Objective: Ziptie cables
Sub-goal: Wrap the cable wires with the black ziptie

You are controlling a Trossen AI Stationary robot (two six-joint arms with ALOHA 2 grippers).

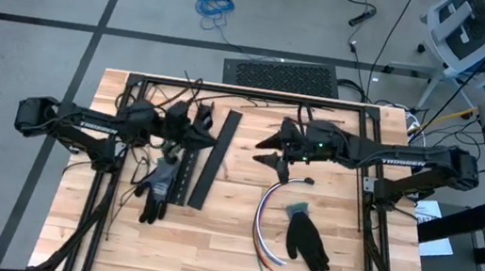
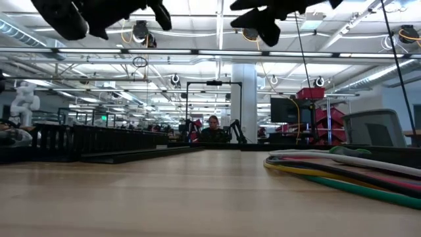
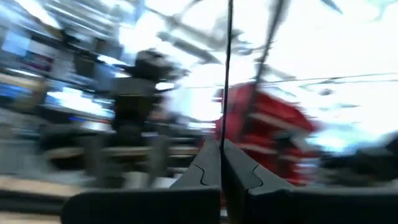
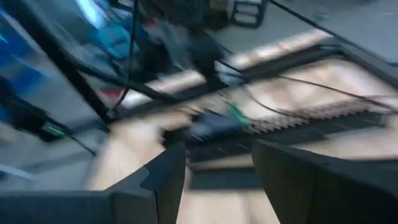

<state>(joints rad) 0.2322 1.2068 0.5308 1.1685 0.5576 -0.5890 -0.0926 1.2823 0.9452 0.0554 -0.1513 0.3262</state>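
The cables (image 1: 271,217), a loose curved bundle of white, grey, orange and green wires, lie flat on the wooden table right of centre; in the low view the cables (image 2: 342,170) are at the right. My left gripper (image 1: 212,138) hangs above the table's far left part, shut on a thin black strand (image 3: 226,74). My right gripper (image 1: 262,152) hangs open beyond the cables, facing the left one, and nothing is between its fingers (image 4: 163,171). Both grippers are well above the table in the low view. My left gripper pinches the thin black strand between its two shut fingers, at their free ends (image 3: 222,135). The strand runs straight on past the fingertips and out of the wrist picture, clear of the table. Which part of the strand this is does not show.
Two black strips, one slotted and one plain, lie left of centre. One black glove (image 1: 156,192) is beside them and another (image 1: 309,242) is right of the cables. A black frame (image 1: 249,92) borders the table's far edge. Bare wood lies between strips and cables.
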